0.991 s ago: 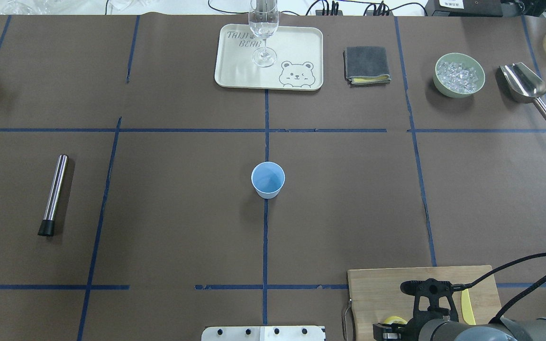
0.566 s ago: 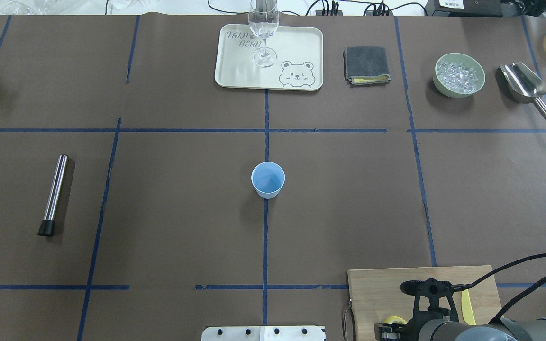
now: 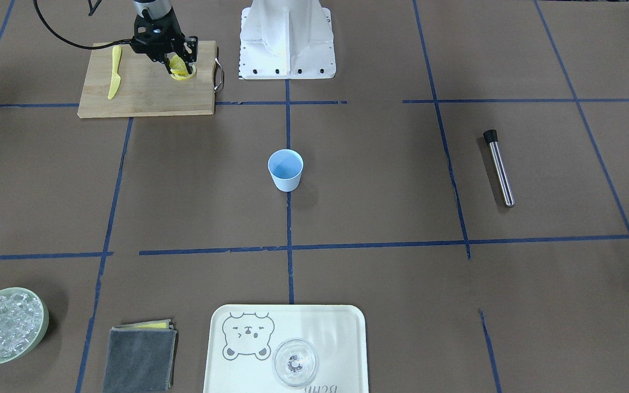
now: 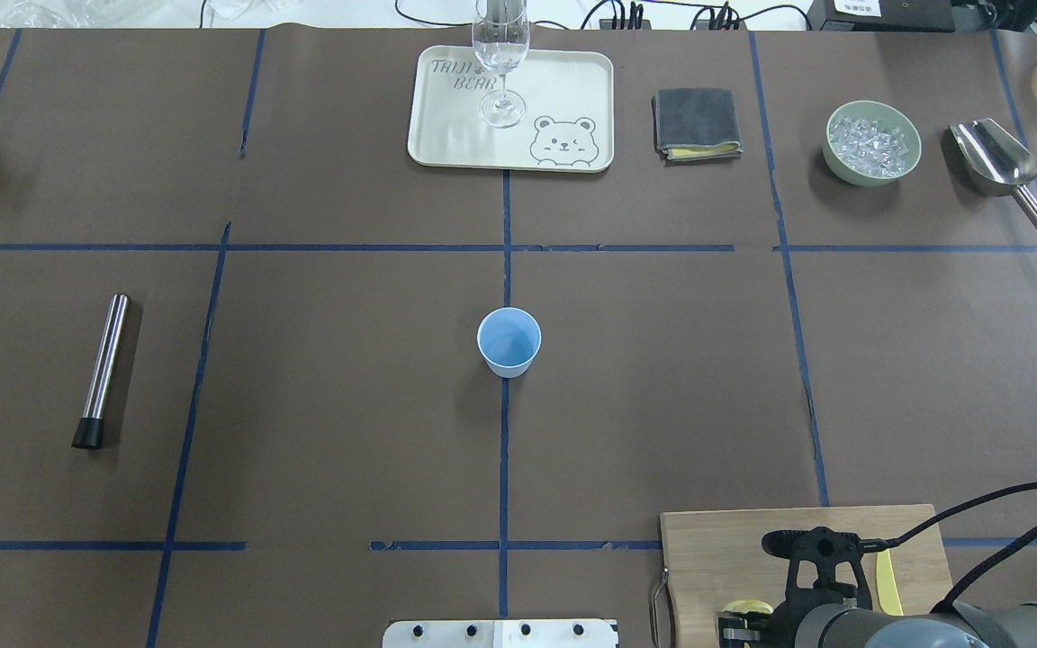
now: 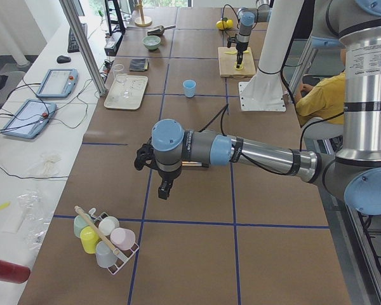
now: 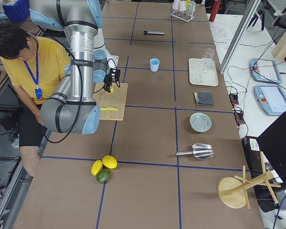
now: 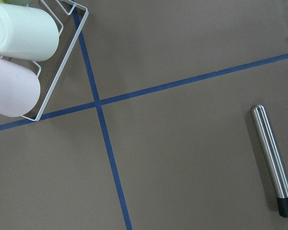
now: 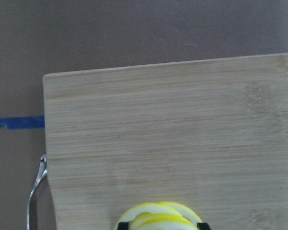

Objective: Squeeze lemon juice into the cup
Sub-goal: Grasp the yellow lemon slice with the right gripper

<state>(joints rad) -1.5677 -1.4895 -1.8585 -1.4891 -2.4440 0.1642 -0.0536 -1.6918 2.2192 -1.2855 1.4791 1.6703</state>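
Far left, off the overhead view: left gripper [image 5: 163, 188] hanging above the surface [image 4: 347, 432] near a wire rack [image 7: 53, 72] of cups; only seen from the side camera, so cannot tell if wide or narrow. Next, steel rod [image 4: 104, 369] lying flat, black cap toward the robot. Centre: light-blue cup [image 4: 509, 341] upright on the blue tape line, well apart from everything else. Behind it at the far edge, cream tray [image 4: 563, 90] with a clear glass [image 4: 501, 54] standing on it. Then folded grey cloth [image 4: 697, 123], green bowl [image 4: 872, 142] of ice, metal scoop [image 4: 996, 162]. Near right corner: wooden board [image 4: 734, 549] with the right gripper [image 3: 179, 61] down on it, half open, closing around the lemon [image 3: 179, 70]; black fingertips [image 8: 123, 224] touching both sides of it in the wrist view. Lemon low at the board, toward its handle end, far from the cup. Yellow knife [image 4: 885, 583] flat on the same board, just beyond the gripper.
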